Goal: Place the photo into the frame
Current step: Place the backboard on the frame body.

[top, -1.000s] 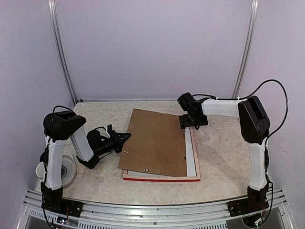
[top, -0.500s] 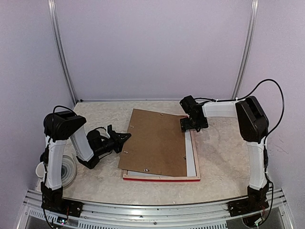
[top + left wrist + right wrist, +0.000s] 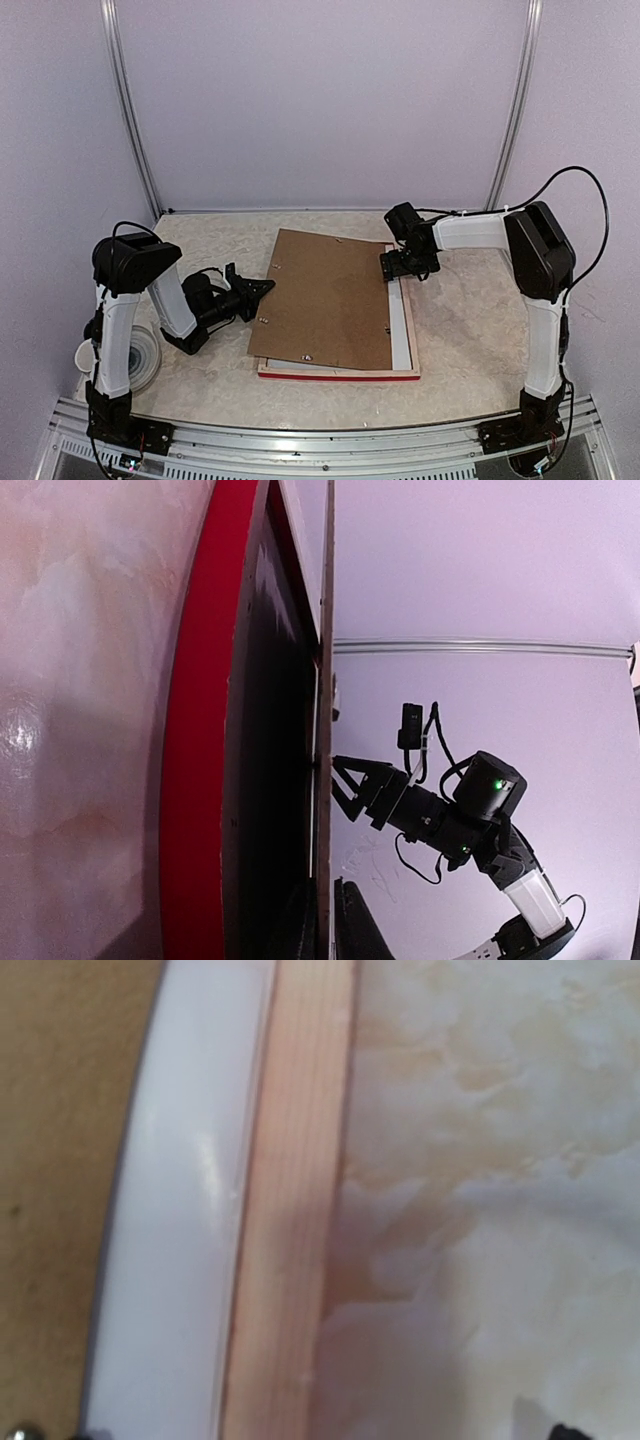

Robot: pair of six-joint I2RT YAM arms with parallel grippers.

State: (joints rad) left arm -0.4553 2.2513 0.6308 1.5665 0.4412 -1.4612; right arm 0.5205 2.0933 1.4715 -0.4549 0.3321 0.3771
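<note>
Top external: board [image 3: 325,300] askew over frame [image 3: 340,374]

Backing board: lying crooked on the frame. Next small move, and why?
Probably: the left pincer slides the backing board slightly toward the right arm, squaring it. It straddles the board's left edge, which overhangs the frame; a strip of the photo, white back up, shows uncovered along the right rail. The right pincer is open, over the far right corner.

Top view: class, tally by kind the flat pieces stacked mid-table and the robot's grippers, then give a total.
Frame: 1
Photo, white back showing: 1
Backing board: 1
Grippers: 2, left gripper and right gripper
Total: 5
</note>
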